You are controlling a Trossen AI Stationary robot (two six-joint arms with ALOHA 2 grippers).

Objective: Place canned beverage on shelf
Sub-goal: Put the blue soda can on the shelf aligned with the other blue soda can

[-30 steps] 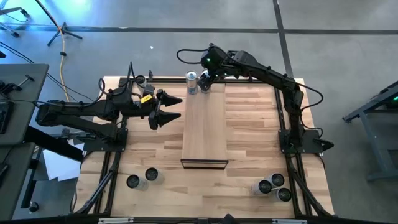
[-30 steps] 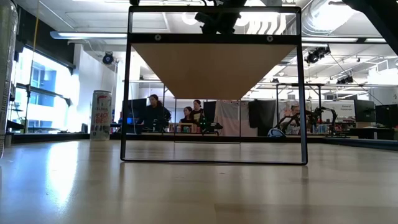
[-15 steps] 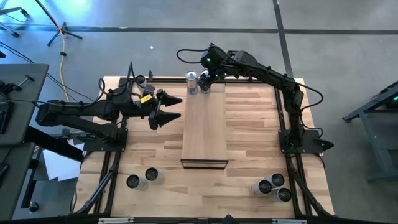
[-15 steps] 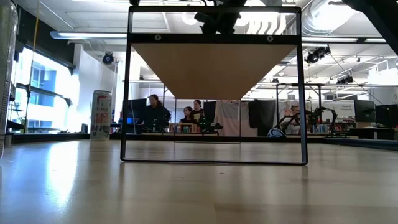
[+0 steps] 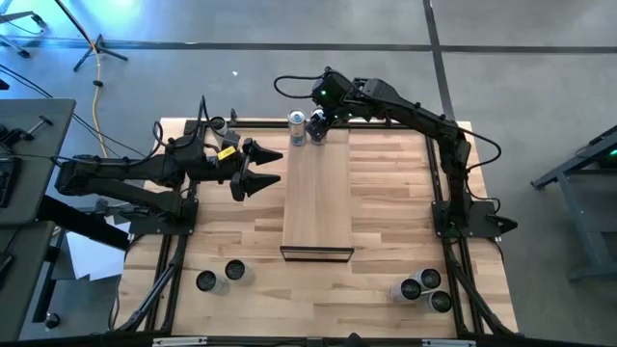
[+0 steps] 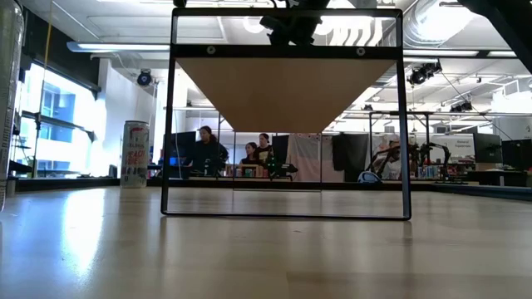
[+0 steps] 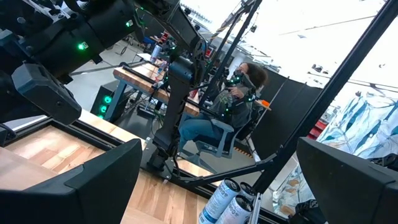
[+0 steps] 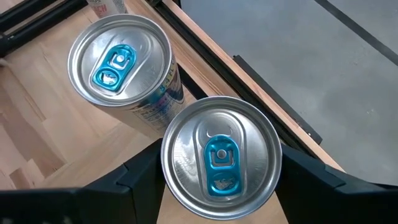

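The right gripper (image 5: 317, 130) sits at the 12 o'clock end of the shelf (image 5: 317, 193), its jaws closed around a can (image 8: 221, 157) standing upright there, just beside a second can (image 5: 298, 126). The left gripper (image 5: 269, 167) hovers at 9 o'clock of the shelf, jaws spread wide and holding nothing.

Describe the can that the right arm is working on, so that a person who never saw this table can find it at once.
Start at the shelf, the long pale board in the table's middle, and go to its far end. Two cans stand there side by side; the wanted can sits between the fingers of the right pincer. Its neighbour stands free beside it, with no fingers around it.
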